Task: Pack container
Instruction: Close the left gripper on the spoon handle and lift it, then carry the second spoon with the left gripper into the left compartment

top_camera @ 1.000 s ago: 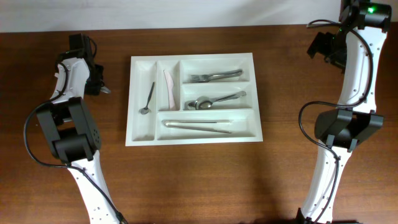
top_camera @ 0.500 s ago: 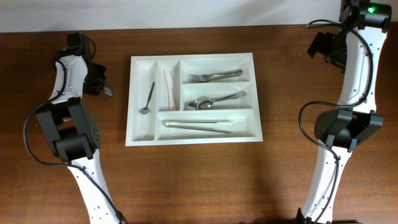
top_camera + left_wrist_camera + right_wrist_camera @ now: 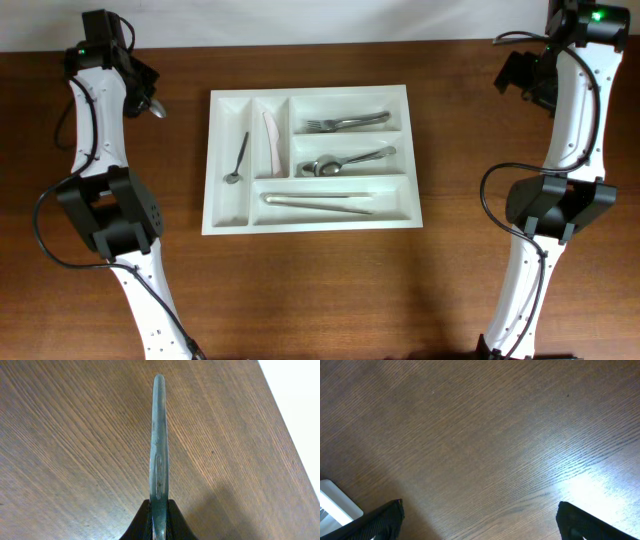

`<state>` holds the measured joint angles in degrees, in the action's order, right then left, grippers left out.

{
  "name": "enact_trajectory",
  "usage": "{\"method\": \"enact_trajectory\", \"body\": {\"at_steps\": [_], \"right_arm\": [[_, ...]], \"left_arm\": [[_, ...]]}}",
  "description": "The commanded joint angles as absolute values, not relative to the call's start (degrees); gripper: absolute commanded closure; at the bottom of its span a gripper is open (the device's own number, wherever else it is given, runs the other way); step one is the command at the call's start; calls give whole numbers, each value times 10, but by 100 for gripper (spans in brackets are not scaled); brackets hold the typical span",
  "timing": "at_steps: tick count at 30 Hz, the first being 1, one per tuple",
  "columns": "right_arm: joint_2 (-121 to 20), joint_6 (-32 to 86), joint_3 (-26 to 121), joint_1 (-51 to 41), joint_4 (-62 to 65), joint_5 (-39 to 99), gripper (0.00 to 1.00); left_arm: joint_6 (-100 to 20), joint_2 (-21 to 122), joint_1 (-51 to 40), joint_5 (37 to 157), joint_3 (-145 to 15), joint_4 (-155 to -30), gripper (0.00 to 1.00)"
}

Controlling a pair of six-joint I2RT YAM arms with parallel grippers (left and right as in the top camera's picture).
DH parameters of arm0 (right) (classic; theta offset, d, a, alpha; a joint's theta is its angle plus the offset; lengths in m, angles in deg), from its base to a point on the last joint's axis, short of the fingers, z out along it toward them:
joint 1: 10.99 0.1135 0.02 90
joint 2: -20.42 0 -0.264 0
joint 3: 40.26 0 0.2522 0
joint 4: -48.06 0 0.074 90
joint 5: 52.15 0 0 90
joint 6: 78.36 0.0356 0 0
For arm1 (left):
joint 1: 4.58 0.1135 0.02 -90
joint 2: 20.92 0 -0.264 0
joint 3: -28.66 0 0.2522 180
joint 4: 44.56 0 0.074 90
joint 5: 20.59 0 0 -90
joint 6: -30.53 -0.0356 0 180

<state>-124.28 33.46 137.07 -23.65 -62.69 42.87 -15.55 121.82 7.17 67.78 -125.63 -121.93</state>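
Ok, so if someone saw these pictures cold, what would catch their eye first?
First, the big white cutlery tray in the middle of the dark wooden table, with forks and spoons sorted in its long compartments. Next, the left claw near the far left corner, shut on a metal utensil. The right claw hangs open above the tabletop at the far right.

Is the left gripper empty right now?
No, the left gripper is shut on the handle of a metal utensil that points out over the wood.
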Motion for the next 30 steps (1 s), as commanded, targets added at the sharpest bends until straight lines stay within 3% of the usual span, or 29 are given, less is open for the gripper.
{"method": "enact_trajectory", "body": {"at_steps": [1,14,30], "right_arm": [[-1224,330,1379,-239,-630,430,1],[-1224,330,1379,-239,-630,430,1],[-1224,330,1379,-239,-630,430,1]], "left_arm": [[-235,1214,71,682,-1289,-1242,98],[-428,1214,38,733,-1313,-1399,98],[-566,1214,-47,716,-1313,-1490,98]]}}
